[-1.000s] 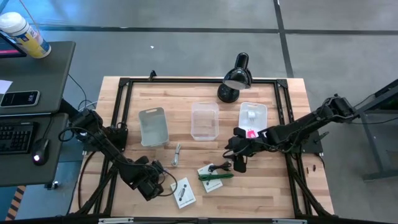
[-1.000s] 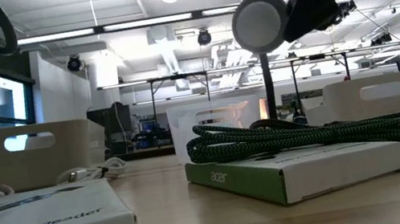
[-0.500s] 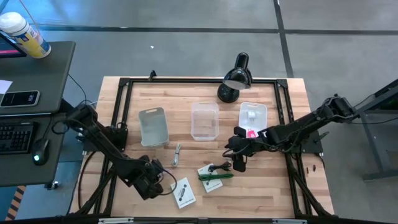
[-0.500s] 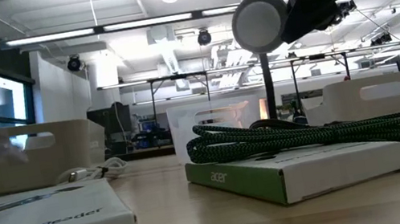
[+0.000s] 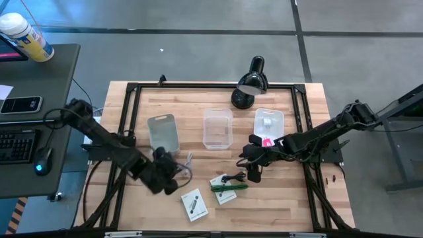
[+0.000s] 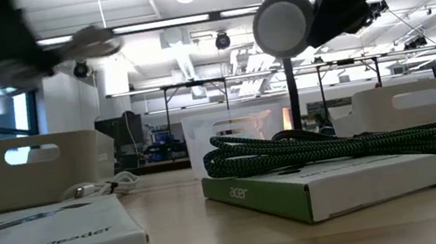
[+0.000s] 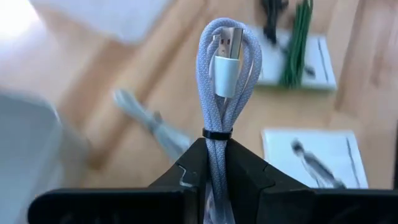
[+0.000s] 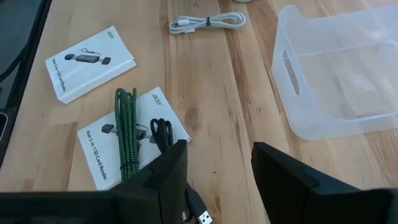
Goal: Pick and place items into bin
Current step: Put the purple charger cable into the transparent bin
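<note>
While clamped: white cable

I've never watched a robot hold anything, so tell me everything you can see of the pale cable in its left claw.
The cable is pale grey and looks braided. It is folded into a tight bundle of loops, cinched by a thin black tie. A white-sleeved plug with a silvery metal tip lies against the loops. The left claw pinches the bundle's lower part and holds it upright above the wooden table. It touches nothing else.

3 bins sitting mid-frame in a row; lamp above; cards lying lower centre w/ cable on one.
</note>
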Motion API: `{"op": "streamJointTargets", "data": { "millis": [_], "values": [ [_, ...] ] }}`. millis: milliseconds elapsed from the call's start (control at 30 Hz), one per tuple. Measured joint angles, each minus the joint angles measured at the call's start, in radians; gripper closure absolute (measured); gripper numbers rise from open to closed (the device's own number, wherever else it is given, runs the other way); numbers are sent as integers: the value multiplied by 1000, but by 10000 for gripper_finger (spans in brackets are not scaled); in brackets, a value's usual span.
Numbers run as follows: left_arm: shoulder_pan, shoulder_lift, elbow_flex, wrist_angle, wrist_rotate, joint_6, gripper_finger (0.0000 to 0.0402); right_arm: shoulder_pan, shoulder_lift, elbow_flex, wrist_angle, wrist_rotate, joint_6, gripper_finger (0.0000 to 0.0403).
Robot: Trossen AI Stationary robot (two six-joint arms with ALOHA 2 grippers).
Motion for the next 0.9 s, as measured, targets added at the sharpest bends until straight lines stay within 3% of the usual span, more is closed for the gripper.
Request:
{"op": "streamJointTargets", "data": {
  "millis": [167,467,733,900],
  "values": [
    [164,-13,0,126,-3,290,365,0,0,0,0,0,29,234],
    [482,-13,0,400,98,730,364,0,0,0,2,53,78,233],
    [708,7,0,454,255,893,364,0,0,0,5,106,106,233],
    [784,73,0,560,358,931,364,0,0,0,11,142,128,233]
  ]
}}
